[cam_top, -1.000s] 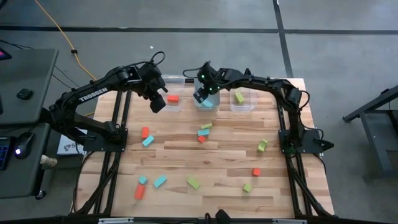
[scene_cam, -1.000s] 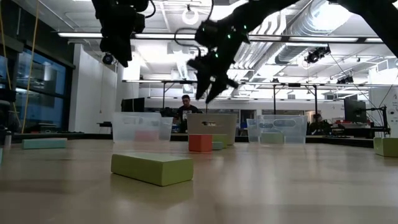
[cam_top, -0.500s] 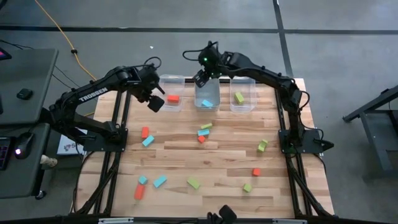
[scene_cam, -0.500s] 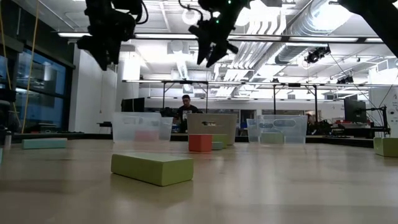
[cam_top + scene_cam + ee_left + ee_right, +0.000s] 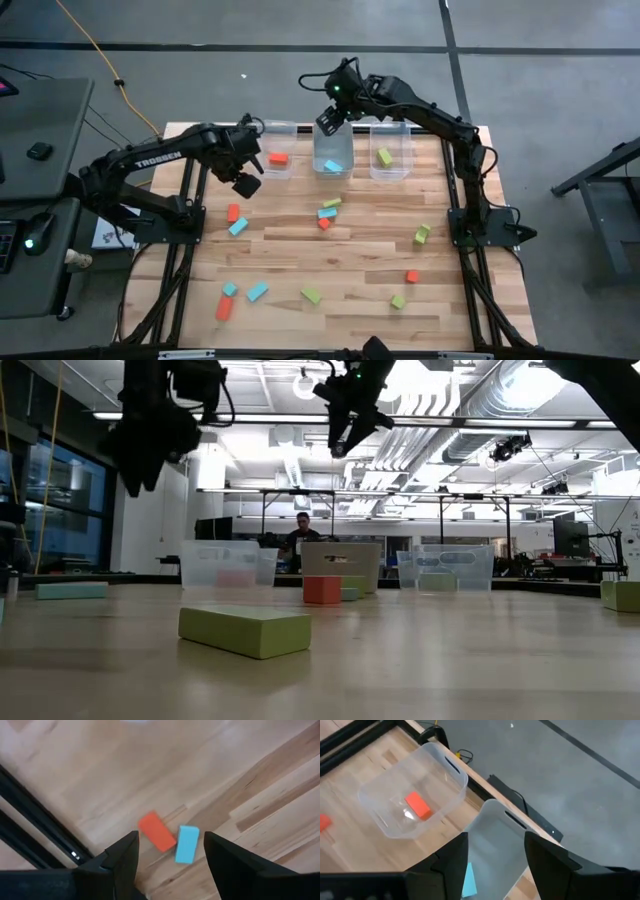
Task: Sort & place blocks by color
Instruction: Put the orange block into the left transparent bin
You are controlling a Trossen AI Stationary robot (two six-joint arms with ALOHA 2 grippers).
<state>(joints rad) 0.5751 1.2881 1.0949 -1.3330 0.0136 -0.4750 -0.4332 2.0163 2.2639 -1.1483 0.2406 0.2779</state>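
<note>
We have three clear bins at the far edge of the worktop (image 5: 350,260), and each holds just one block: a red-orange block (image 5: 278,158) in the left bin (image 5: 262,130), a light blue block (image 5: 333,166) in the middle bin (image 5: 316,165), a yellow-green block (image 5: 385,157) in the right bin (image 5: 402,172). So sorting has barely begun, we judge.

About a dozen loose blocks still lie on the worktop nearer than the middle bin: a red-orange and blue pair (image 5: 234,219) out to the left-arm side, a small cluster (image 5: 327,212) just in front of the bin, others scattered toward the near edge.

Our left gripper (image 5: 243,181) hangs above the worktop beside the left bin, fingers half open and empty; its wrist view looks down on that red-orange and blue pair. Our right gripper (image 5: 327,120) is over the far rim of the middle bin, fingers apart, holding nothing.

The only writing we can read is "TROSSEN" (image 5: 160,157) on the left arm.
</note>
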